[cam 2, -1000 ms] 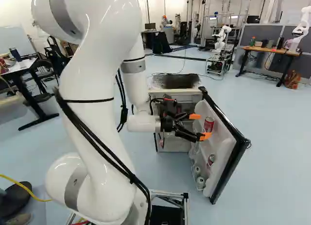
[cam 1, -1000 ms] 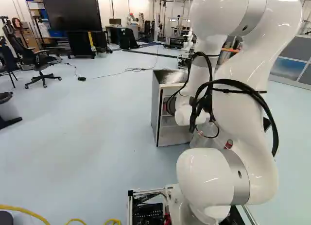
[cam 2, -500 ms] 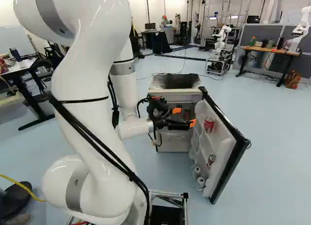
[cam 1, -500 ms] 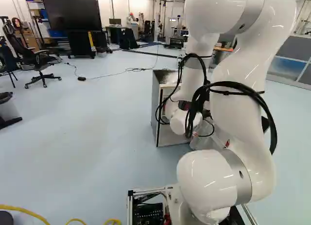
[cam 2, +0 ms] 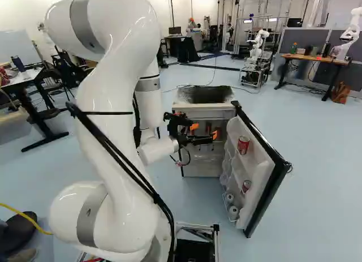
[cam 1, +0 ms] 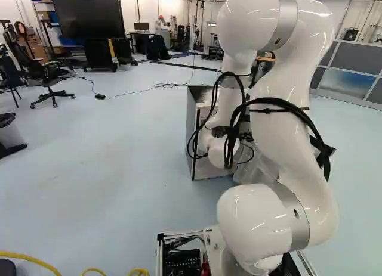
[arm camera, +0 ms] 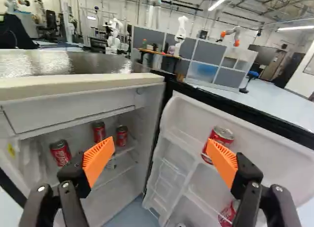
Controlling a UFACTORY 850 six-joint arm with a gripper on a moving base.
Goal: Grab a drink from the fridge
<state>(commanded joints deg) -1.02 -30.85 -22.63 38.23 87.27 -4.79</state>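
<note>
In the right base view my gripper [cam 2: 205, 132] is at the front of the fridge [cam 2: 203, 110], whose door [cam 2: 257, 160] hangs wide to the right. The wrist view shows the gripper [arm camera: 159, 163] open, nothing between its orange pads. Ahead, inside the fridge, red cans stand on a shelf: one can [arm camera: 60, 152] apart, a second can [arm camera: 98, 131] and a third can [arm camera: 121, 136] close together. A door can [arm camera: 219, 141] stands in the door rack partly behind one finger; a lower door can [arm camera: 228, 213] is partly hidden.
The fridge top [arm camera: 73, 65] lies just ahead of and above the shelf. The door's black edge [cam 2: 270, 200] juts toward the base. Another robot [cam 2: 259, 47] stands far behind, near a wooden table [cam 2: 314, 59]. A yellow cable [cam 1: 30, 258] lies near the base.
The arm has drawn back and shifted left, away from the door rack, so the gripper now stands before the fridge's inside. The base, fridge and door have stayed put.
</note>
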